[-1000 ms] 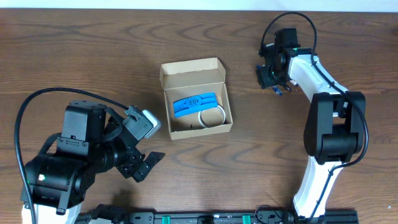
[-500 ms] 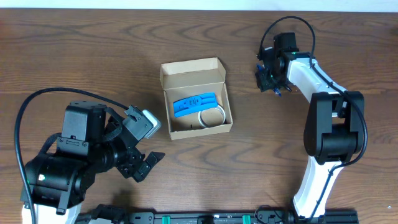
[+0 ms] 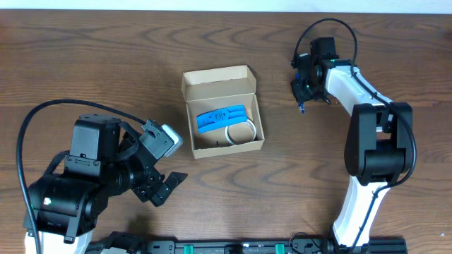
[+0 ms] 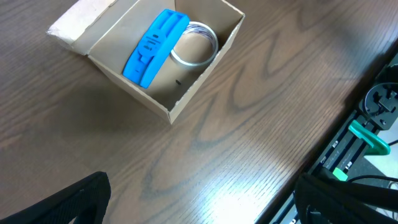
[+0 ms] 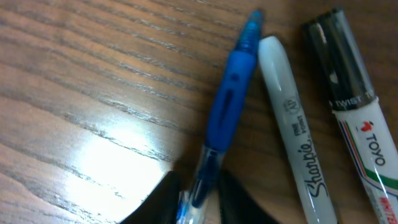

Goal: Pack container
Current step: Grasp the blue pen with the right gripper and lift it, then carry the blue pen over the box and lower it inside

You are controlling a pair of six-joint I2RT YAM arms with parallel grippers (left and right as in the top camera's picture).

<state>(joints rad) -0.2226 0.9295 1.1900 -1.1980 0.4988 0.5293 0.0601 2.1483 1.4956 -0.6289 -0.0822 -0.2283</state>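
Note:
The container, a tan cardboard box with its flap lid open, sits mid-table. It holds a blue flat packet and a white ring. The left wrist view also shows the container, the packet and the ring. My right gripper is at the far right. In the right wrist view its fingers close round a blue pen. A white Sharpie and a Toyo marker lie beside it. My left gripper is open and empty, below-left of the box.
The table's front edge, with black rails and green clips, runs close to the left gripper. Bare wood surrounds the box. The right arm's white links stretch along the right side.
The right gripper shifted slightly at the pens. The blue pen's tip below it swung from the right side toward the left. The left arm and the box have not moved.

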